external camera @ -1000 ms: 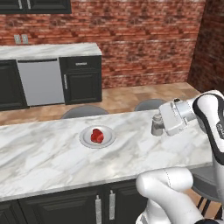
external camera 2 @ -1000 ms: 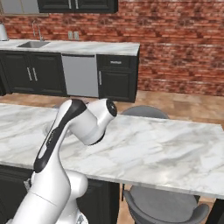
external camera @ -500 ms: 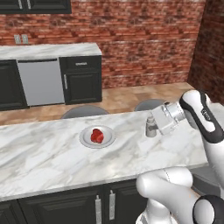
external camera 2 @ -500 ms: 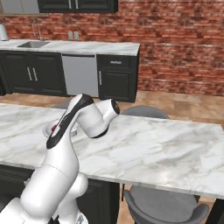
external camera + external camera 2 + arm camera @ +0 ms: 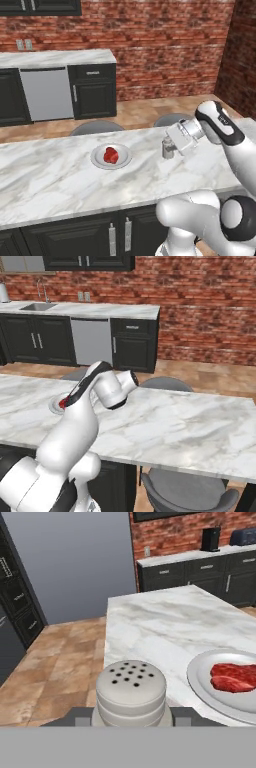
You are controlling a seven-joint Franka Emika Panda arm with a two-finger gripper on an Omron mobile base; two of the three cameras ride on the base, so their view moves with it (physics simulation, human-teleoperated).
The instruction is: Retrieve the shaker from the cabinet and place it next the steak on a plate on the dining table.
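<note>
While the gripper clamps the shaker above the dining table, well right of the plate and steak, the carry is underway; next, swing left, lower beside the plate.

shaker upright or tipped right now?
Upright. The shaker sits between the fingers of the gripper with its perforated top up, above the dining table.

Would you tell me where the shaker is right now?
The shaker is in the gripper just above the dining table, right of the plate in the left base view.
</note>
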